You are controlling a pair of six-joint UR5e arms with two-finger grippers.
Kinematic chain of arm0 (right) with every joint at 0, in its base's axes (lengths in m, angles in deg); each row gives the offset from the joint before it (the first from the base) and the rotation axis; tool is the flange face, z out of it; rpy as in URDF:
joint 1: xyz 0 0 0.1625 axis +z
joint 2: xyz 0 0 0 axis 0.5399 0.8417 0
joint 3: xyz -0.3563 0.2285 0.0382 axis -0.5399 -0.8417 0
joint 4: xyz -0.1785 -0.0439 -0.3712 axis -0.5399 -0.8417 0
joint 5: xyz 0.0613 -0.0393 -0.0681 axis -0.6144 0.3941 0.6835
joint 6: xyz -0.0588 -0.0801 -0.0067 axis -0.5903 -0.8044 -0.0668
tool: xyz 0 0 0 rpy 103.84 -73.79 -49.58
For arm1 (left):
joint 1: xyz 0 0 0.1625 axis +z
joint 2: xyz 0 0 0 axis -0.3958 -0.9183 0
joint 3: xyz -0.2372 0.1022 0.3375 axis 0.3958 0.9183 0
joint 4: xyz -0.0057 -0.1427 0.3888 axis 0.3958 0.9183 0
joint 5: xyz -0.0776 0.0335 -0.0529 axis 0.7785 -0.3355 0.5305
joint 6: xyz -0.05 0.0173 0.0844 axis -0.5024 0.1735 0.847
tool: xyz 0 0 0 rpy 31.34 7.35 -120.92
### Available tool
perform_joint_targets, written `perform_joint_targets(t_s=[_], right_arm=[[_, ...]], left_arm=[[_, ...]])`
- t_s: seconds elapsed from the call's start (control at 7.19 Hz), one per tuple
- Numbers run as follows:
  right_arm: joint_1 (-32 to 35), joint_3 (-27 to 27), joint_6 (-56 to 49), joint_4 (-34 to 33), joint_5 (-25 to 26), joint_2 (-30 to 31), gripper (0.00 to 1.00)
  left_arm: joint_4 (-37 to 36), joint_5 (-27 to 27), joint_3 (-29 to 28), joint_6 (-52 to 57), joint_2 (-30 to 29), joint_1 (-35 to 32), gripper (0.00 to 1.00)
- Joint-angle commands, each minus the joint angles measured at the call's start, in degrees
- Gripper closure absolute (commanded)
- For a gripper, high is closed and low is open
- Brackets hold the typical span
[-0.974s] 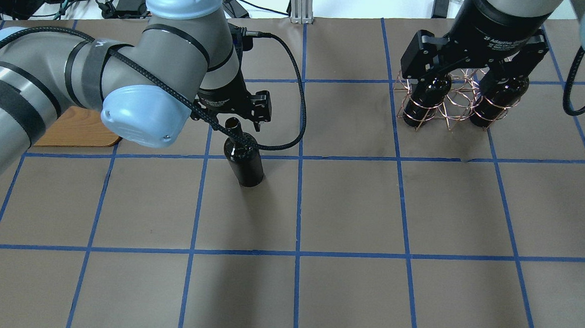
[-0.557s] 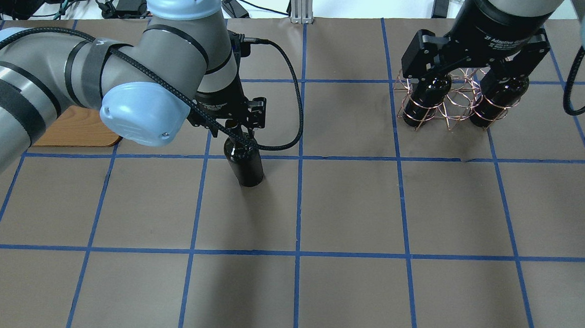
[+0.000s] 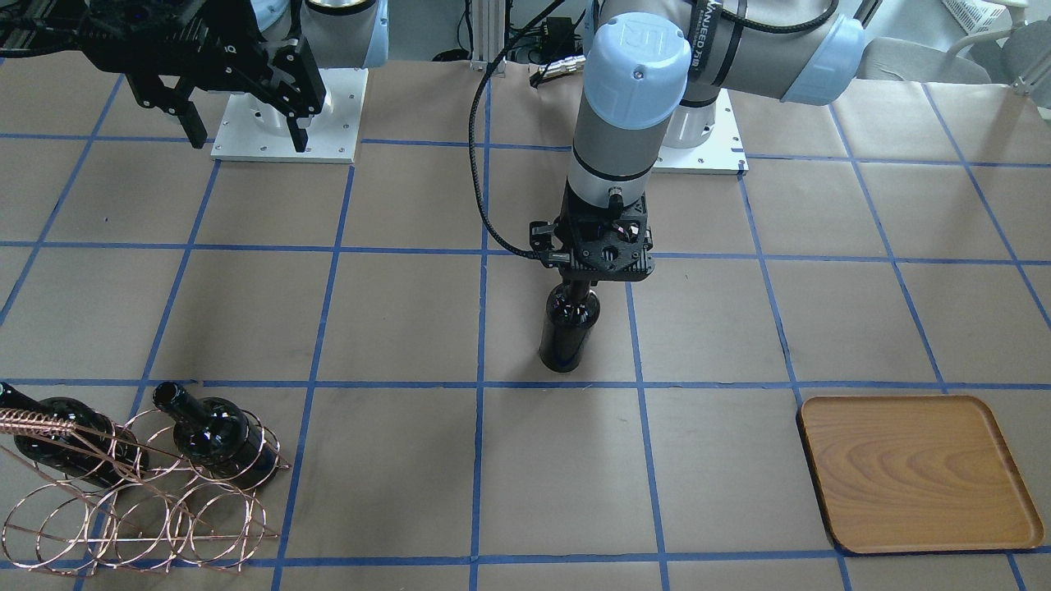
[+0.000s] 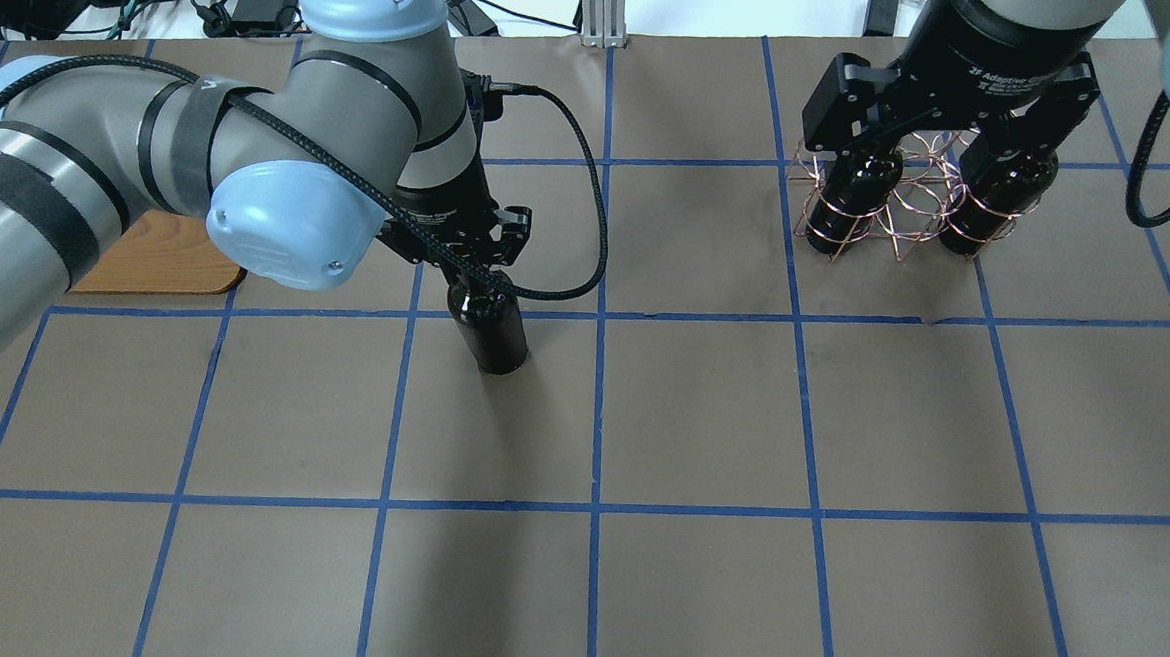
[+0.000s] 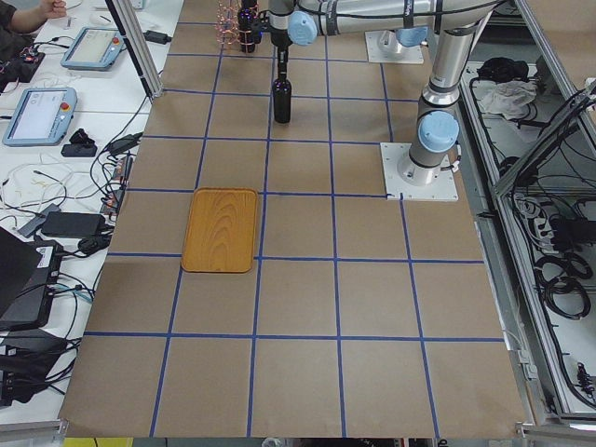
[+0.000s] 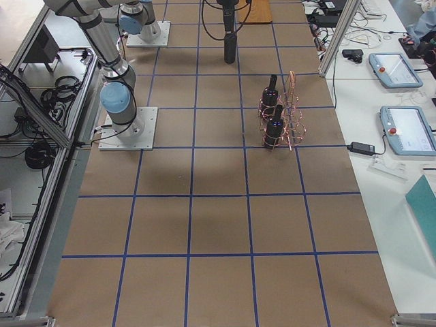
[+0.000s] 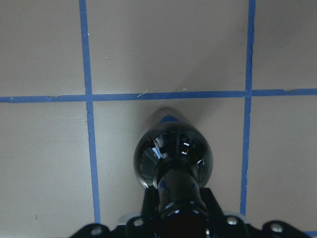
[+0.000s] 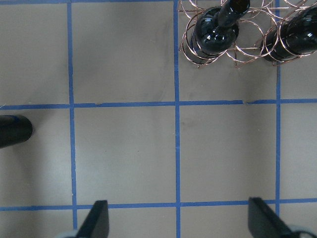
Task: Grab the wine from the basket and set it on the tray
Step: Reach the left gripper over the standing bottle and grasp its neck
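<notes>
Wine bottles: three. A lone bottle (image 3: 566, 332) stood mid-frame on the bench (image 3: 410, 312). The second bottle (image 3: 218, 439) and third bottle (image 3: 48, 443) sat at lower left, both in the basket (image 3: 139, 513). Baskets: one. Tray (image 3: 911, 472): one, lower right. Grippers: two, the left gripper (image 3: 580, 289) at centre and the right gripper (image 3: 246, 135) at upper left.

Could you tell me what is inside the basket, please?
A bottle and a second bottle stand in the basket's rings, the second partly behind the coiled handle. Other rings look empty.
</notes>
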Motion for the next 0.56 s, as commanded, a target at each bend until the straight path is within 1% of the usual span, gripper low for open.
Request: perform_joint_targets(t_s=[0.0, 0.14, 0.28, 0.42], right_arm=[[0.0, 0.1, 0.3, -0.6, 0.0, 0.0, 0.0], [0.0, 0.1, 0.3, -0.6, -0.1, 0.0, 0.0], [0.0, 0.1, 0.2, -0.6, -0.1, 0.0, 0.0], [0.0, 0.1, 0.3, -0.5, -0.1, 0.0, 0.0]], left_arm=[[0.1, 0.1, -0.1, 0.0, -0.1, 0.0, 0.88], [0.1, 0.0, -0.5, 0.3, -0.1, 0.0, 1.0], [0.0, -0.1, -1.4, 1.6, 0.0, 0.4, 1.0], [1.3, -0.4, -4.3, 5.0, 0.0, 2.2, 1.0]])
